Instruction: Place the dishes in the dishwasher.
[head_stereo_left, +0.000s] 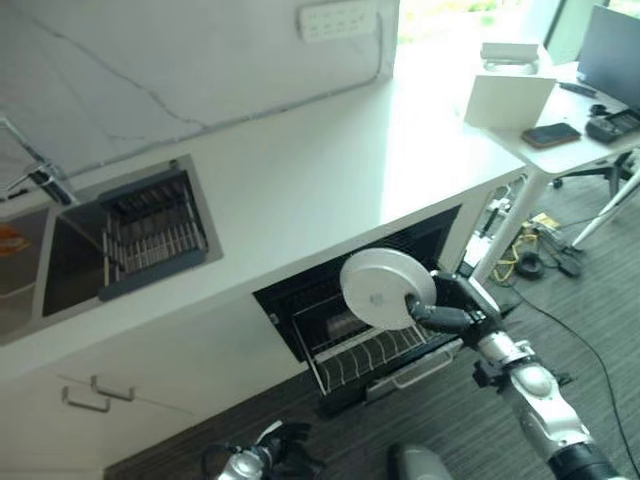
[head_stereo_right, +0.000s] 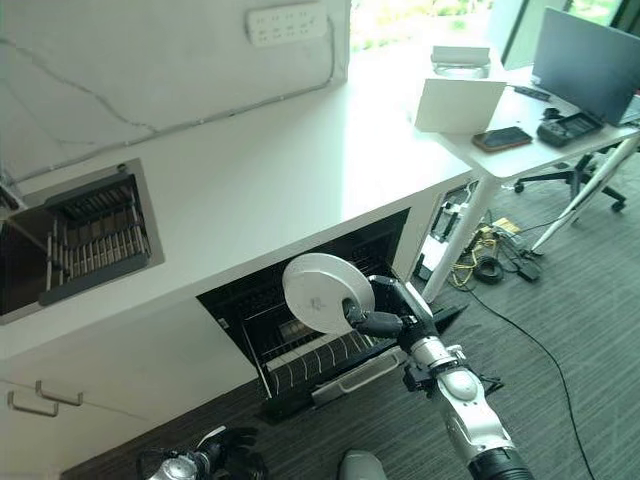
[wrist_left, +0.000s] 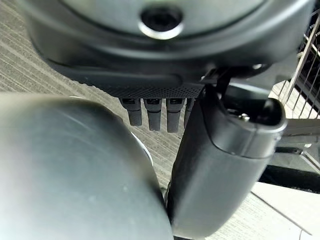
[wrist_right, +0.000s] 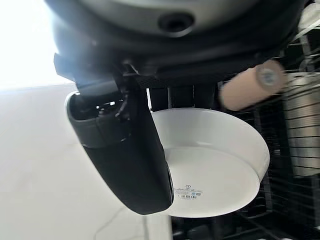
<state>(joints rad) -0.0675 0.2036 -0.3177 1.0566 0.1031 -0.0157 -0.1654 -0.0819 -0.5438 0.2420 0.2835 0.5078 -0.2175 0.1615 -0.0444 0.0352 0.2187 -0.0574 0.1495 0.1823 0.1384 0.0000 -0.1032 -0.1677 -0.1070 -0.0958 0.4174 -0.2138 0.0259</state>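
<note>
My right hand pinches the rim of a white round dish, held on edge with its underside toward me, just above the pulled-out dishwasher rack. In the right wrist view the thumb lies across the dish and the fingers curl behind it. The dishwasher is open under the white counter. My left hand hangs low near the floor, and the left wrist view shows its fingers straight with nothing held.
A sink with a dark dish rack is set in the counter at the left. Cabinet handles sit below it. At the right stand a desk with a phone, cables on the carpet and a chair base.
</note>
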